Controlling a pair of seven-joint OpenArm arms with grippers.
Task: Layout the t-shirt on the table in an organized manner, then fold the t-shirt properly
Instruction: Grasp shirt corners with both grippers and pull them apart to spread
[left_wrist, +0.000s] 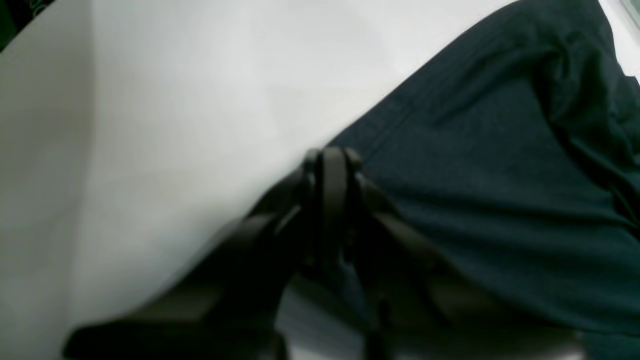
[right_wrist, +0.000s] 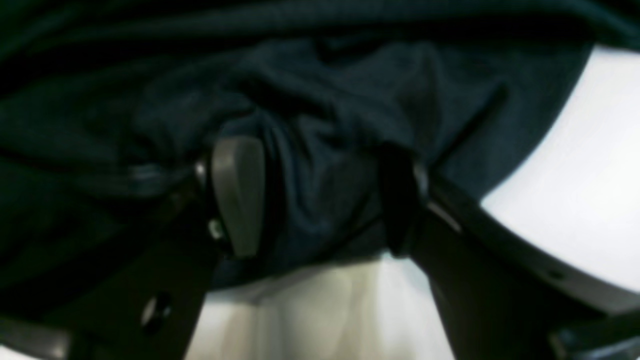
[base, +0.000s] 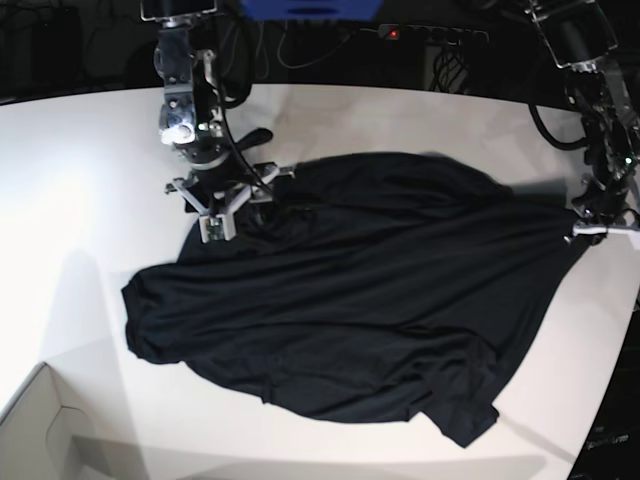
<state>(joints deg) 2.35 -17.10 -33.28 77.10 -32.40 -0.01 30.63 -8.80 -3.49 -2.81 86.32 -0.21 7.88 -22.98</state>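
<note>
The black t-shirt (base: 350, 300) lies spread but rumpled across the white table (base: 80, 200), with one bottom corner folded at the front right. My right gripper (base: 228, 205) stands at the shirt's far left edge. In the right wrist view it (right_wrist: 320, 195) is open, its fingers (right_wrist: 237, 195) straddling a bunch of the shirt's fabric (right_wrist: 325, 100). My left gripper (base: 590, 228) is at the shirt's right edge, where the cloth is drawn taut toward it. In the left wrist view it (left_wrist: 330, 160) is shut on the hem of the t-shirt (left_wrist: 500, 175), above the table (left_wrist: 150, 125).
A pale cardboard box corner (base: 40, 440) sits at the front left. Cables and a power strip (base: 430, 33) run along the dark back edge. The table's curved edge passes close to the left arm on the right side.
</note>
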